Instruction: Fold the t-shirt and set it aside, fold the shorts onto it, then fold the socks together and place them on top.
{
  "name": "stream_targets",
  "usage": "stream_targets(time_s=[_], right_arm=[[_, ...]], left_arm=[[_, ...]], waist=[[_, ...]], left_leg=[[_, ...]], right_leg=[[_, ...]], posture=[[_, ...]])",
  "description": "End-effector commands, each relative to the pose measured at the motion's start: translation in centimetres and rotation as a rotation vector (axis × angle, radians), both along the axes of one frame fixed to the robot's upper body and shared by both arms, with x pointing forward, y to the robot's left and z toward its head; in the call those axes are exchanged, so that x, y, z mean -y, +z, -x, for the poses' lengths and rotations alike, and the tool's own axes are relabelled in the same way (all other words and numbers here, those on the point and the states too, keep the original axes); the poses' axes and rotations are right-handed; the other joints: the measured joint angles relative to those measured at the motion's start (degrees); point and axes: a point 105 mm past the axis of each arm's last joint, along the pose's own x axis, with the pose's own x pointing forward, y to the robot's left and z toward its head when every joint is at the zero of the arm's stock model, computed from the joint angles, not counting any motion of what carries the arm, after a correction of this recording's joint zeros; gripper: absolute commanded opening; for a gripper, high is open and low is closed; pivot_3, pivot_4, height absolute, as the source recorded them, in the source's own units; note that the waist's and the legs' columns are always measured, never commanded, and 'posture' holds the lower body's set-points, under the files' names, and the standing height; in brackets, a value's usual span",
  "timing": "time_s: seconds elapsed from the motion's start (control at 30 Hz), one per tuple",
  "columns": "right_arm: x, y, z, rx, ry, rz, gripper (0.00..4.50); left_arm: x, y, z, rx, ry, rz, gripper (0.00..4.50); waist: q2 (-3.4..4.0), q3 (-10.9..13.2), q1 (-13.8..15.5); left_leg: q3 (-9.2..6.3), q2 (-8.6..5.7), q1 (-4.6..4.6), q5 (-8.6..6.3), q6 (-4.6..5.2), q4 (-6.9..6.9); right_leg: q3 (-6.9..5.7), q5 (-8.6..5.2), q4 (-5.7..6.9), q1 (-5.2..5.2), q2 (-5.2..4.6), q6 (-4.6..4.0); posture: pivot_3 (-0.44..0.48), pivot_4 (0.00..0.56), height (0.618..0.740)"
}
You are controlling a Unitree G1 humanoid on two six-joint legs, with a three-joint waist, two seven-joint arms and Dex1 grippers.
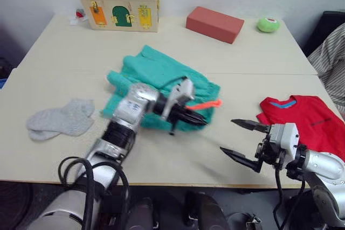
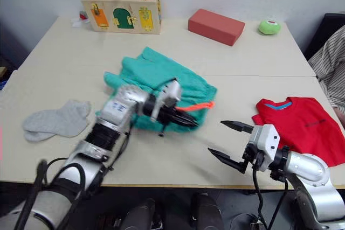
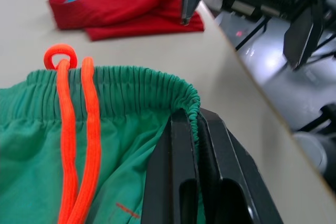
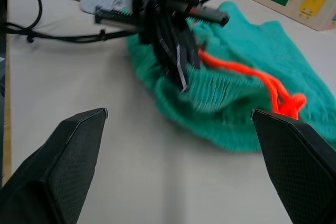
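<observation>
The t-shirt (image 1: 304, 119) already lies folded at my right on the table (image 1: 64, 57), so that step looks done. The shorts (image 1: 161, 82) sit bunched mid-table, not yet folded or moved onto it, and the socks (image 1: 62, 118) wait untouched at my left. My left gripper (image 3: 197, 129) is pinched tight on the shorts' elastic waistband beside the orange drawstring (image 3: 71, 129); my right gripper (image 1: 242, 141) hangs wide apart, holding nothing.

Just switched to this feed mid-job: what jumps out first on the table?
The left gripper is pinched on the elastic waistband of the teal shorts, which lie crumpled mid-table with their orange drawstring trailing out. The right gripper hangs wide open near the front edge, with the folded red t-shirt set aside on the robot's right and the grey socks on its left.
</observation>
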Motion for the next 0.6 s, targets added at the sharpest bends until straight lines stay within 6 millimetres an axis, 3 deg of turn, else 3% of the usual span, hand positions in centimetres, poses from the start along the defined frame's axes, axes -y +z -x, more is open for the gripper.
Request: stream_targets(time_s=[0.03,0.17,0.33,0.43,0.47,0.6], right_arm=[[0.4,0.6,0.3,0.005,-0.027,0.030,4.50],[-0.3,0.4,0.4,0.026,-0.007,0.082,4.50],[-1.1,0.6,-0.1,0.088,0.008,0.139,4.50],[-2.1,1.1,0.4,0.069,0.052,0.066,4.50],[-2.5,0.3,0.9,0.044,0.084,0.091,4.50],[-3.7,-2.5,1.6,-0.012,0.135,0.169,4.50]], left_arm=[[0.1,1.2,0.7,0.044,0.001,0.042,0.51],[-2.7,1.9,3.6,-0.035,-0.099,0.082,1.73],[-6.8,3.1,3.7,0.069,-0.020,0.109,3.12],[-10.0,4.0,3.7,0.106,0.072,0.145,4.10],[-11.7,3.6,3.2,0.171,0.130,0.116,4.41],[-18.9,-0.6,2.5,0.410,0.232,-0.152,4.46]], waist=[[0.02,-0.01,-0.20],[0.12,-0.05,-0.43],[0.13,-0.04,-0.10],[0.14,-0.04,-0.12],[0.14,-0.04,-0.12],[0.18,-0.06,-0.30]], left_leg=[[0.00,0.01,0.03,0.01,-0.01,0.00],[0.00,0.05,0.14,0.03,-0.05,-0.06],[-0.06,0.08,0.15,0.06,-0.11,-0.04],[-0.09,0.01,0.16,0.05,-0.11,-0.04],[-0.13,0.02,0.14,0.05,-0.11,-0.05],[-0.16,0.04,0.16,0.03,-0.14,-0.12]], right_leg=[[0.01,0.00,0.01,0.00,0.00,0.00],[0.05,-0.02,0.07,0.03,0.01,-0.04],[0.03,-0.05,0.10,0.06,-0.02,-0.09],[0.03,-0.05,0.09,0.07,-0.08,-0.09],[0.00,-0.05,0.08,0.08,-0.07,-0.08],[-0.08,-0.08,0.03,0.08,-0.07,-0.15]], posture=[[0.000,0.150,0.740],[0.000,0.150,0.740],[0.000,0.150,0.740],[0.000,0.150,0.740],[0.000,0.150,0.740],[0.000,0.150,0.740]])
